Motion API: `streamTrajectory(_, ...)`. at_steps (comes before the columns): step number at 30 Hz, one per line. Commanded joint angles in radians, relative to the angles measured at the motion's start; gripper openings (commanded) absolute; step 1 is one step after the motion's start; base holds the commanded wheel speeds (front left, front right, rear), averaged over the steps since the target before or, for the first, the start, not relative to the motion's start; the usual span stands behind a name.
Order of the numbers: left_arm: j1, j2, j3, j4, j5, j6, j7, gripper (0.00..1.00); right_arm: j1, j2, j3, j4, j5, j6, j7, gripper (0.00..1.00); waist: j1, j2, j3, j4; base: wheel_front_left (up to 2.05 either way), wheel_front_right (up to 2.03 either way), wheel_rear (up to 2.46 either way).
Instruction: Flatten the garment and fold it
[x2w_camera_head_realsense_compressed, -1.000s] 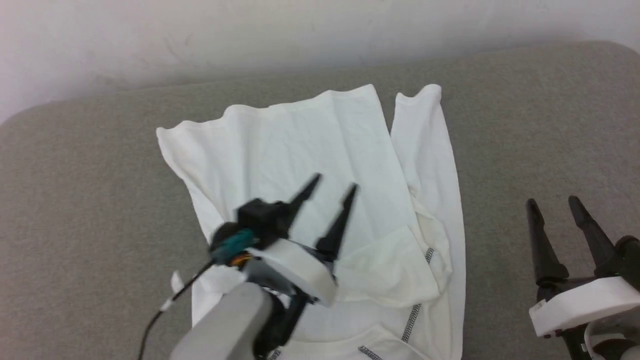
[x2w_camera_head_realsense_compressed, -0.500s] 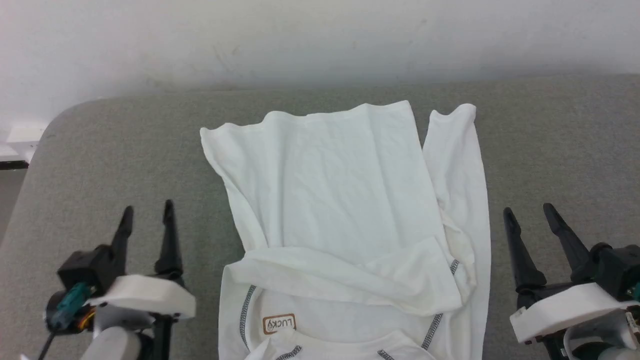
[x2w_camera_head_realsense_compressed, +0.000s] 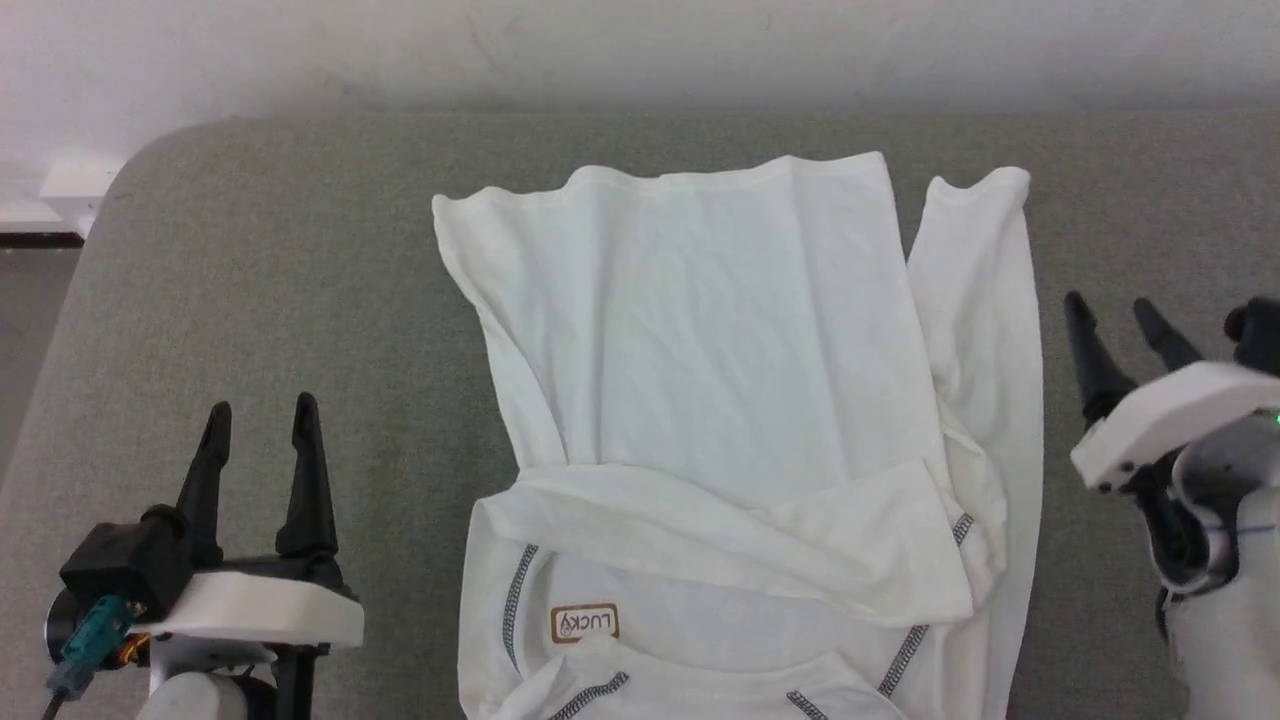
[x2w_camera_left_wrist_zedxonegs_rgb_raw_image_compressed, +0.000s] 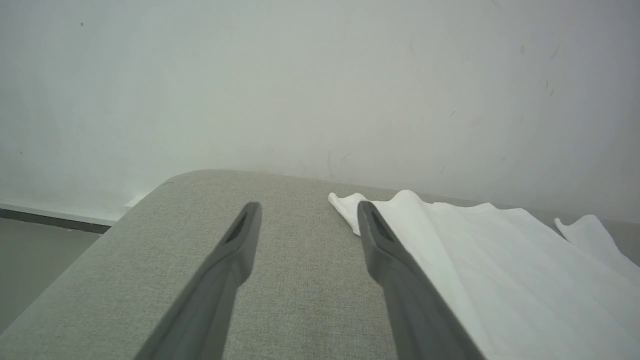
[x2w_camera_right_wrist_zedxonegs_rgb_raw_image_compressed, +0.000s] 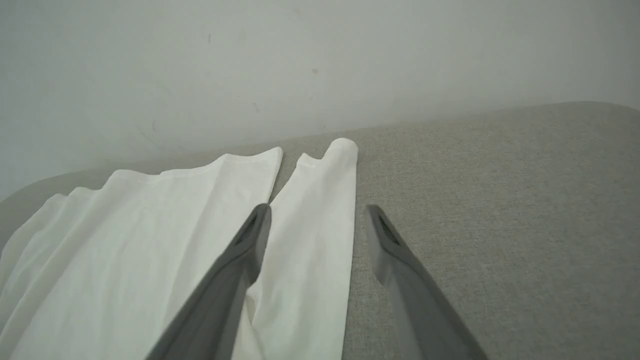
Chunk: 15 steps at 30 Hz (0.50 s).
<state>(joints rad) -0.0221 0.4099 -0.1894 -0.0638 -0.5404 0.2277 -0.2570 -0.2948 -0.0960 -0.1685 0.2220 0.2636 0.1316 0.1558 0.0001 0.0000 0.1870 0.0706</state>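
Left claw (x2w_camera_head_realsense_compressed: 262, 404) back beside garment (x2w_camera_head_realsense_compressed: 720, 350)

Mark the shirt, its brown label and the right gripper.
shirt (x2w_camera_head_realsense_compressed: 720, 330), head view, middle of its flat white body.
brown label (x2w_camera_head_realsense_compressed: 585, 623), head view, centre of the patch.
right gripper (x2w_camera_head_realsense_compressed: 1109, 302), head view, midway between the tips of its open fingers.

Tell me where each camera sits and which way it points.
Head view: on the head, looking down at the garment on the grey cushion; open left jaws lower left, open right jaws at right.
Left wrist view: on the left wrist, along its jaws toward the wall.
Right wrist view: on the right wrist, along its jaws over a sleeve.
Shared: both wrist views catch the garment's far end.
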Motion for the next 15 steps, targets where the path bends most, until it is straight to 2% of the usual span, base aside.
streamTrajectory(1, -0.017, -0.01, 0.006, -0.01, 0.012, -0.01, -0.005, 1.0, -0.058, -0.016, -0.013, 0.042, 0.018, -0.001, 0.021, 1.0, -0.0001, 0.0, 0.059, 0.033, 0.0, 0.0, 0.0)
streamTrajectory(8, -0.078, -0.067, 0.028, -0.053, 0.03, -0.058, -0.005, 1.0, -0.361, -0.116, -0.043, 0.332, 0.063, -0.001, 0.228, 1.0, -0.0001, 0.0, 0.175, 0.084, 0.0, 0.0, 0.0)
streamTrajectory(15, -0.146, -0.12, 0.051, -0.072, 0.059, -0.101, -0.005, 1.0, -0.605, -0.16, -0.08, 0.504, 0.062, -0.001, 0.427, 1.0, -0.0001, 0.0, 0.285, 0.131, 0.0, 0.0, 0.0)
